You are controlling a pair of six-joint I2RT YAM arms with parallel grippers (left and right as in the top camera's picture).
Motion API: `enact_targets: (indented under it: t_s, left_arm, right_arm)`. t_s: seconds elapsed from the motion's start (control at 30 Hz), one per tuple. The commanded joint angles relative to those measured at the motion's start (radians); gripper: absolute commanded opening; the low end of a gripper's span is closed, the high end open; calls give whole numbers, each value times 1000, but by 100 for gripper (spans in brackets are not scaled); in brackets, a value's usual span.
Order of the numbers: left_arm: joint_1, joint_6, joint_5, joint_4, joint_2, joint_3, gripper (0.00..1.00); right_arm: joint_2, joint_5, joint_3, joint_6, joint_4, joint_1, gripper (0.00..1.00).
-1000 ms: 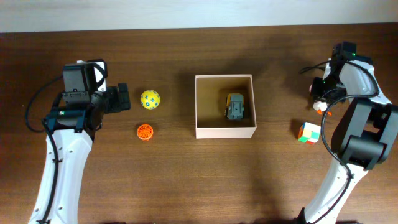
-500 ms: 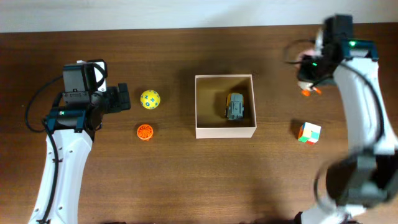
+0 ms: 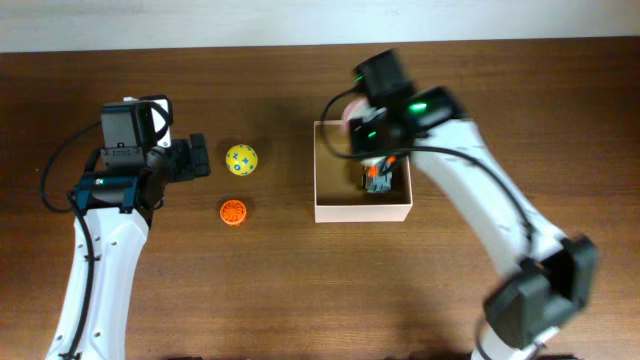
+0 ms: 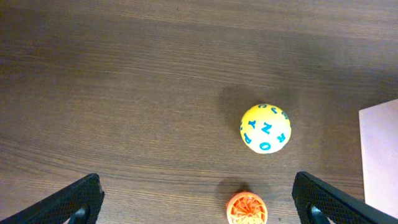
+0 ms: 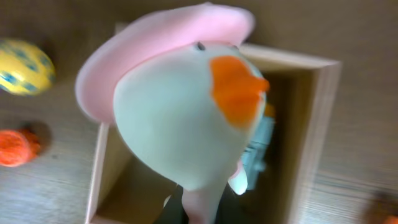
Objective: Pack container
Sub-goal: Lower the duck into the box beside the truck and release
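The container [image 3: 362, 212] is a square cardboard box with white walls and a tan inside, at the table's middle; it also shows in the right wrist view [image 5: 323, 124] and at the edge of the left wrist view [image 4: 380, 155]. A grey toy car [image 3: 378, 180] lies inside it. My right gripper [image 3: 372, 135] is shut on a white duck with a pink hat and orange beak [image 5: 174, 118] and holds it above the container's far side. My left gripper [image 3: 195, 158] is open and empty, left of a yellow ball [image 3: 241, 158].
The yellow ball with blue letters [image 4: 265, 128] and a small orange wheel toy [image 4: 247, 208] lie on the dark wooden table between my left gripper [image 4: 199, 202] and the container. The right arm stretches across the table's right half.
My right arm has swung from the far right edge leftward with the duck, and now holds it over the container. The left arm has not moved.
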Motion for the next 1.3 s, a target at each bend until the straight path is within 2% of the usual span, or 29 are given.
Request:
enact_targets:
  t_s: [0.0,0.27,0.47,0.6,0.73,1.03,1.23,1.27]
  left_arm:
    - [6,-13,11,1,7,18,99]
    - [6,-13,11,1,7,18,99]
    - [6,-13,11,1,7,18,99]
    - [6,-13,11,1,7,18,99]
    - [6,-13,11,1,7,18,99]
    - [6,-13,11,1,7,18,99]
    - [6,-13,11,1,7,19,99]
    - [6,-13,11,1,7,18,99]
  right_arm:
    - [69,17,-18,56,29,49,6]
    - [181,51,-18,127,96,101,10]
    - [188,84,-18,127,108,85,11]
    - [188,45,-19,126,114,79,17]
    - [188,-30,-19,126,140,91,18]
    - [210,-33,-36,181,152,107,21]
    - [219,-33,-66,186,160,107,37]
    - [219,-33,-69,186,160,107,44]
